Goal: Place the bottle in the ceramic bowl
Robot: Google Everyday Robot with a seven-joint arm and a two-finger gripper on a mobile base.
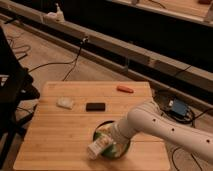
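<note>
Camera view, reading left to right across the wooden table (55,132). Far left, off the table: a dark chair or stand (12,82) with cables trailing on the floor. On the left part of the tabletop, a small white packet (65,103), lying flat. Just right of it, apart from it, a flat black rectangular object (95,106). Near the front edge, right of centre, the bottle (98,146): tilted, its lower end poking out over the left rim of the green ceramic bowl (121,150), its upper part over the bowl's inside. The bowl is mostly covered; only slivers of green rim show at the left and bottom right. My gripper (109,141) is right at the bottle, over the bowl; whether its fingers are apart or pressed on the bottle I cannot tell from here, since the wrist hides them. My white arm (165,125) runs from the bowl out to the right and off the lower right corner. Toward the table's far right edge, a small orange-red object (125,89), well apart from everything else. Right of the table, on the floor, a blue box (178,106) with cables.
</note>
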